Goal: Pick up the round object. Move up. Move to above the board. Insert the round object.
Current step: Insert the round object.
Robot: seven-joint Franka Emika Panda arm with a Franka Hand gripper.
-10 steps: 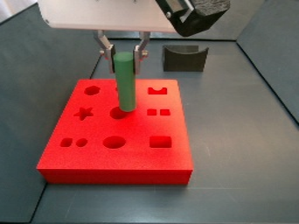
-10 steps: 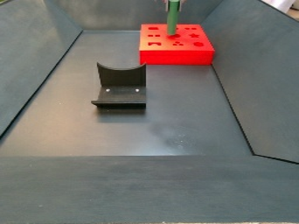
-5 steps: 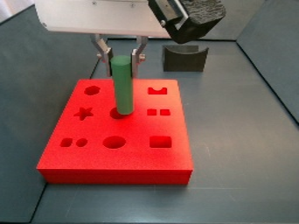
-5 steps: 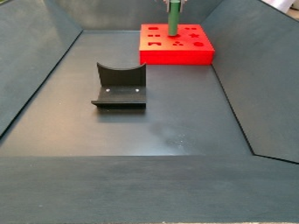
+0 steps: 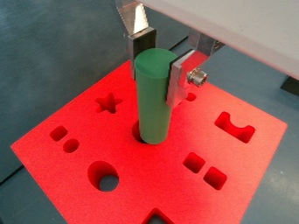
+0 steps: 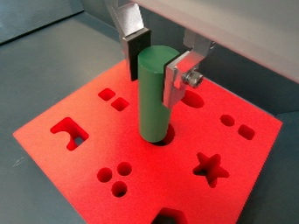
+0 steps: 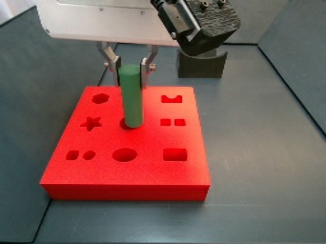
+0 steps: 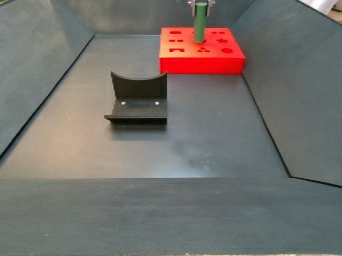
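Peg (image 5: 156, 98) is standing upright with its lower end held just above a round hole near the middle of the board (image 5: 82, 118), and the gripper (image 5: 162, 58) is hanging directly over it. Its fingers (image 5: 183, 77) are flanking the peg's top; in both wrist views both plates are lying against the peg, so the grip is clenched. In a side view the peg (image 7: 130, 93) is hanging just above the board (image 7: 128, 176) under the gripper (image 7: 130, 57).

To do the insertion well, I would judge that the push needs to be running straight down the peg's axis, with no sideways lean that could wedge it against the hole's rim. Letting go is best left until the peg is sitting at depth.

Every cut-out in the board, star, squares, ovals and notched shape, is lying empty. A dark fixture (image 8: 135, 98) is standing on the floor, well apart from the board (image 8: 201, 55), with nothing in it.
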